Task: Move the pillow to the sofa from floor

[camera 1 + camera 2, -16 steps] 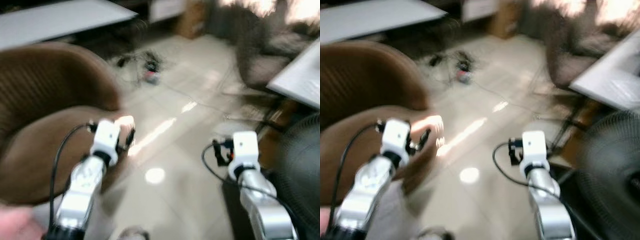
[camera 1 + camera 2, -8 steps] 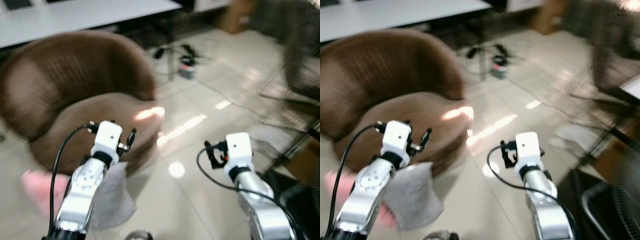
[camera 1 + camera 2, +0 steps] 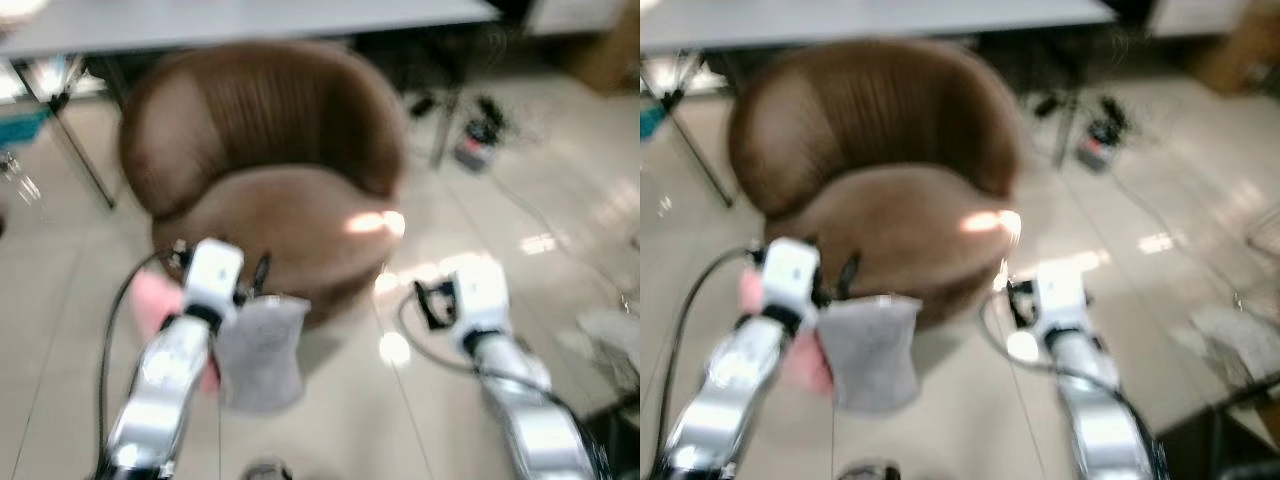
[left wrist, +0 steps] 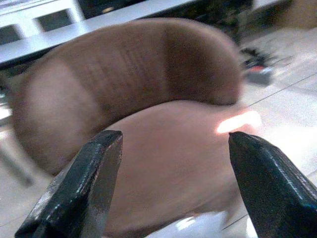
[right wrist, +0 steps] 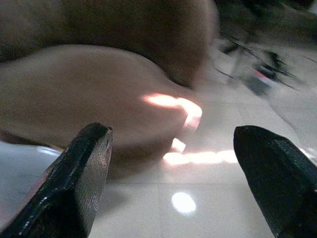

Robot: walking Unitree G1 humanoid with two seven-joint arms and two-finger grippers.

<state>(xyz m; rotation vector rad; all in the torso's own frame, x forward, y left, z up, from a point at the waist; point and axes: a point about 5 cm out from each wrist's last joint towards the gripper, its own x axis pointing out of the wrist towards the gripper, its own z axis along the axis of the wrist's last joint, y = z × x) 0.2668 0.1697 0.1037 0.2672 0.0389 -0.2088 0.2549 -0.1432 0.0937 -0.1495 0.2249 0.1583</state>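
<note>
Both sets of fingers stand wide apart and empty as the robot faces its target. The left gripper (image 4: 171,186) is raised ahead of the body, its fingers (image 4: 79,188) framing the seat of the brown sofa (image 3: 270,150) beyond them. The right gripper (image 5: 183,183) is held at like height, with bare tile floor (image 3: 520,200) just ahead of its tips and the sofa's front edge off to its left. The grey pillow (image 3: 262,350) lies on the floor below and just right of the left fingers, touching or nearly touching the sofa's base; a pink cushion (image 3: 158,300) shows partly behind the left arm. The views are blurred. The step in hand looks like the approach, with nothing grasped yet. The next move likely calls for bending low and bringing the spread fingers down around the pillow. Cables and a power strip (image 3: 475,150) lie well beyond the right gripper.
</note>
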